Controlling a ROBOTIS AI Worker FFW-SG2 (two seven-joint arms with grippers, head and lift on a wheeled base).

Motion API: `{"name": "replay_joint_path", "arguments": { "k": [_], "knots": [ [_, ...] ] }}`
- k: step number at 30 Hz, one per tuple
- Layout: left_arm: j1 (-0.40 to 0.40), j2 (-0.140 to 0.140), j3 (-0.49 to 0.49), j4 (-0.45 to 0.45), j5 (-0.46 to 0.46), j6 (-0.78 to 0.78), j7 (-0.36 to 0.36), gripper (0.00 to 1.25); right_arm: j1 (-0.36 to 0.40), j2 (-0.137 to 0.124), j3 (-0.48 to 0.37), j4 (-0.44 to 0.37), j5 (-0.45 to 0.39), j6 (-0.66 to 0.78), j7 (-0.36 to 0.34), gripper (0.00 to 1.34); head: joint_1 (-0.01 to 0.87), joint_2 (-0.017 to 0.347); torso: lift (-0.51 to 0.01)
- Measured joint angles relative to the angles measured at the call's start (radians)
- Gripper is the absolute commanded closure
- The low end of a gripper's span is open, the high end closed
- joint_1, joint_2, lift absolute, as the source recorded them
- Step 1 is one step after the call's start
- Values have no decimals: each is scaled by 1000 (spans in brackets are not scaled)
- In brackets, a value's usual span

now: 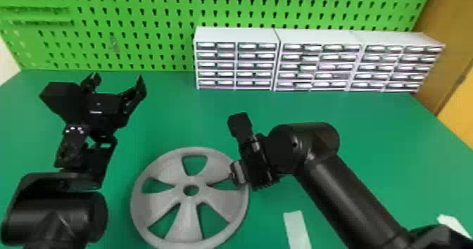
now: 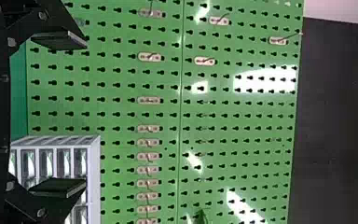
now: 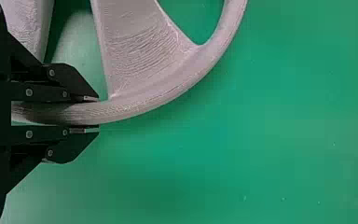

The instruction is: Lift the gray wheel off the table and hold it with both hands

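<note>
Head view shows nearly all of the gray five-spoked wheel (image 1: 188, 215), lying flat on or just above the green tabletop (image 1: 176, 114); which, I cannot tell. Right wrist view adds what is hidden there: the right gripper's (image 1: 239, 172) two flat black fingers (image 3: 81, 98) are closed on the rim, one on each side. The left gripper (image 1: 118, 76) is well apart from the wheel, its fingers spread wide with nothing between them. A white strip (image 1: 297, 229) lies on the tabletop near the wheel. Farther off, three white cabinets of small clear-fronted drawers (image 1: 318, 37) stand side by side before the bright green pegboard (image 1: 133, 17); what the drawers hold is too blurred to tell. Left wrist view gives more of the pegboard, with pale hook plates (image 2: 149, 100) and a dark panel (image 2: 335, 116) beside it.
</note>
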Motion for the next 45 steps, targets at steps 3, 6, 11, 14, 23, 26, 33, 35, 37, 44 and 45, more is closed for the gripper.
{"name": "replay_joint_path", "arguments": {
  "k": [3,6,11,14,23,26,33,35,37,44,45],
  "knots": [
    [-1,0,0,0,0,0,0,231,0,0,1,0,1,0,0,1248,711,15,-98],
    [-1,0,0,0,0,0,1,231,-1,0,1,0,2,-2,0,1248,711,15,-98],
    [-1,0,0,0,0,0,2,231,-2,0,0,0,3,-6,0,1248,711,15,-98],
    [-1,0,0,0,0,0,2,231,-2,1,-5,0,2,-12,0,1250,711,15,-98],
    [-1,0,0,-9,2,0,1,231,16,1,-34,-10,-13,-71,0,1251,711,15,-98],
    [0,0,-4,-19,5,0,4,229,30,1,-45,-24,-3,-113,0,1251,711,15,-98],
    [3,0,-20,-59,13,9,26,231,72,9,-71,-60,83,-250,73,1251,711,15,-98],
    [9,0,-22,-77,14,17,31,231,81,12,-75,-67,135,-296,120,1251,711,15,-98],
    [16,0,-22,-93,14,22,33,231,90,13,-77,-70,185,-349,156,1251,711,15,-98],
    [45,0,-42,-130,19,25,53,229,114,14,-98,-72,298,-497,211,1251,711,15,-98],
    [49,0,-49,-134,20,25,61,231,116,14,-101,-72,308,-510,216,1251,711,15,-98]
  ]
}}
